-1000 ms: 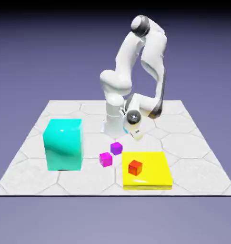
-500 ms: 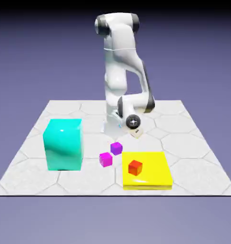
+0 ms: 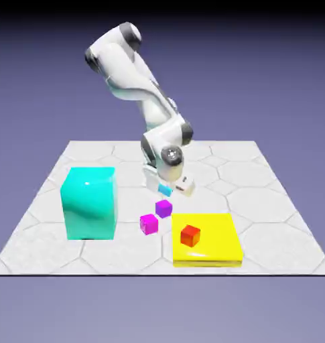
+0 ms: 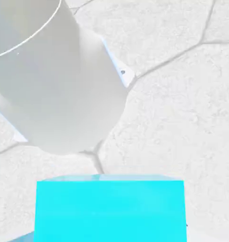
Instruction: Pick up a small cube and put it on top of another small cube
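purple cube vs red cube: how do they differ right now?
Colour: the purple cube is violet, the red cube is red.
Support: the purple cube sits on the bare table; the red cube sits on the flat yellow slab.
Position: the purple cube lies nearer the robot's base.
Both look the same small size and are untouched.

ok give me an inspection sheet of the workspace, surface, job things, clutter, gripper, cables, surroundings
surface: pale hexagon-tiled table.
job's things: small cyan cube fills the hand view's bottom, between the finger positions; in the exterior view it shows at the gripper. Purple cube and magenta cube sit close together on the table; red cube sits on the yellow slab.
clutter: large cyan block on the exterior view's left.
gripper: low, behind the purple cube; fingertips at the small cyan cube.
cables: nothing seen.
surroundings: plain blue-violet backdrop.
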